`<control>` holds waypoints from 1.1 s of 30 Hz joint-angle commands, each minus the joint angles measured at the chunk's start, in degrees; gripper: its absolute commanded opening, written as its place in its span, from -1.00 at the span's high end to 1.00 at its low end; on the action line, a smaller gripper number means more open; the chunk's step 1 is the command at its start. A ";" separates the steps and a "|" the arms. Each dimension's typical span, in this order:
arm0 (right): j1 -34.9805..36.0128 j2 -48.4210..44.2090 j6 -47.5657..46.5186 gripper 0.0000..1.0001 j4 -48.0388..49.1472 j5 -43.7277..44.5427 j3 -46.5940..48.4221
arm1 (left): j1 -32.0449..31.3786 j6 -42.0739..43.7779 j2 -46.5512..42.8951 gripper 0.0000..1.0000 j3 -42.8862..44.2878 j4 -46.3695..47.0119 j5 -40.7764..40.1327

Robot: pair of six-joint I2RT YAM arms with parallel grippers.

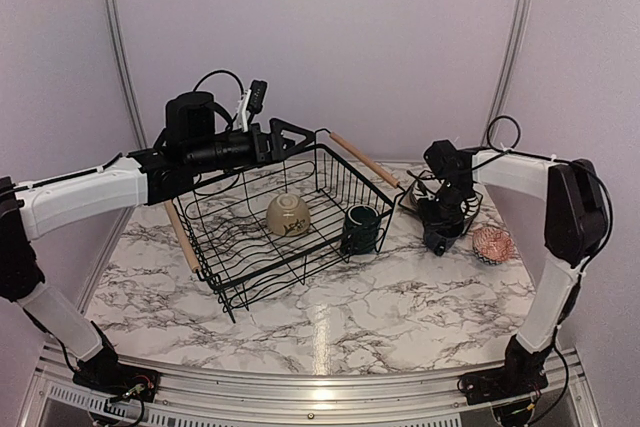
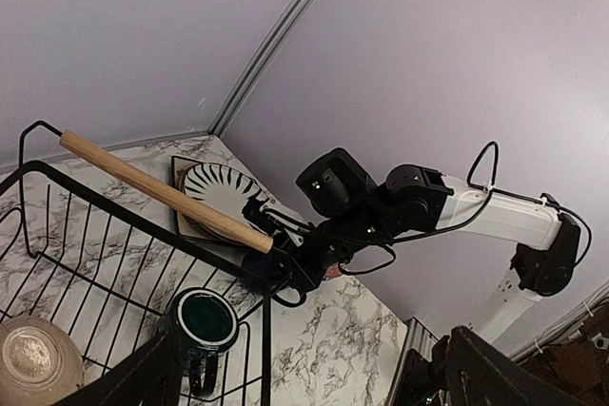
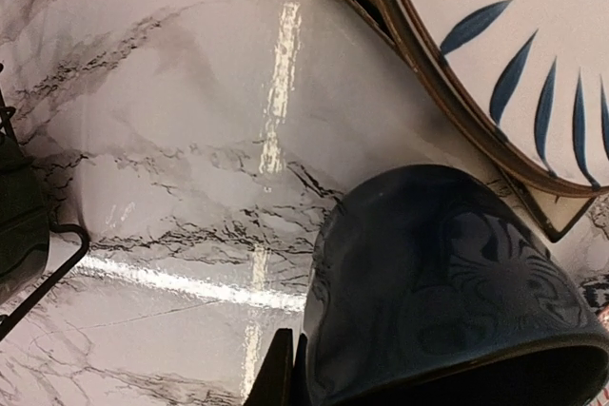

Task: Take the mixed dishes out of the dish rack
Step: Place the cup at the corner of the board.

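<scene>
**Right end effector with a mug beside the plates**

The right end effector (image 1: pixel 440 235) has one finger (image 3: pixel 276 373) against the wall of the dark mug (image 3: pixel 447 301). The other finger is hidden, but the mug is gripped. A striped plate (image 3: pixel 514 35) lies just beyond it, and a pink bowl (image 1: pixel 492 244) sits to its right on the desk (image 3: pixel 190 92). It should probably let go only once the mug's base sits flat, then lift straight up, clear of the plate. To its left, the rack (image 1: pixel 250 257) holds a cream bowl (image 1: pixel 288 215) and a second mug (image 1: pixel 360 229). The left end effector (image 1: pixel 290 137) hovers spread at the rack's far rim.
</scene>
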 commanded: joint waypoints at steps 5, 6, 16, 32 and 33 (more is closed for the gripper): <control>-0.18 0.68 -0.79 1.00 2.12 2.02 1.56 | 0.26 0.54 -3.59 -0.98 -2.21 -0.69 -5.01; -0.18 0.59 -0.78 0.96 2.24 2.05 1.37 | 0.26 0.95 -3.64 -0.98 -2.22 -1.31 -5.60; -0.18 -1.49 -0.51 0.40 1.60 1.59 2.26 | 0.22 3.62 -0.36 -0.98 1.23 -9.55 -8.44; -0.18 -16.56 0.18 -0.44 -0.82 8.09 3.93 | -6.18 19.27 21.86 -0.59 26.16 -41.88 -13.68; -0.16 -17.29 0.35 -0.45 -0.63 8.03 4.08 | -6.56 19.60 22.98 -0.58 27.20 -42.48 -13.31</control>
